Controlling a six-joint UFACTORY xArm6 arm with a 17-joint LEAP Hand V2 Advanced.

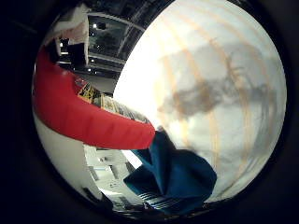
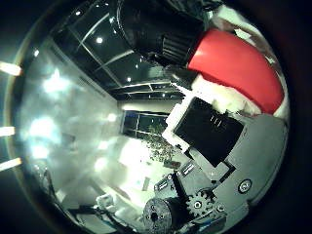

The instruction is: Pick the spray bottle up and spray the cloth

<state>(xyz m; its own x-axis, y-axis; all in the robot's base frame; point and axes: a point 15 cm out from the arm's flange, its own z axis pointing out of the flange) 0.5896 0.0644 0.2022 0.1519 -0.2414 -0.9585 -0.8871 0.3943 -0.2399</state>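
Red plastic fills much of both palm views: the spray bottle (image 1: 88, 116) lies close against the palm, its red body curving across the little finger side view, with a strip of yellow and dark label showing along one edge. In the thumb side view the same red body sits pressed against white and black parts of the hand (image 2: 209, 131), whose fingers wrap round it, so the hand has the bottle in its grasp and holds it off the surface. The bottle's black top sits beside the red body in that view, and a small geared part of the hand shows near the rim. Beyond the bottle, the little finger side view looks out on a pale table (image 1: 210, 93) with faint tan stripes, on which a grey shadow of the hand falls. A dark blue cloth (image 1: 175, 177) lies crumpled on the table, next to the red body as seen from the palm; whether bottle and cloth touch cannot be told. Past the hand, the thumb side view shows only a dim room with ceiling lights.
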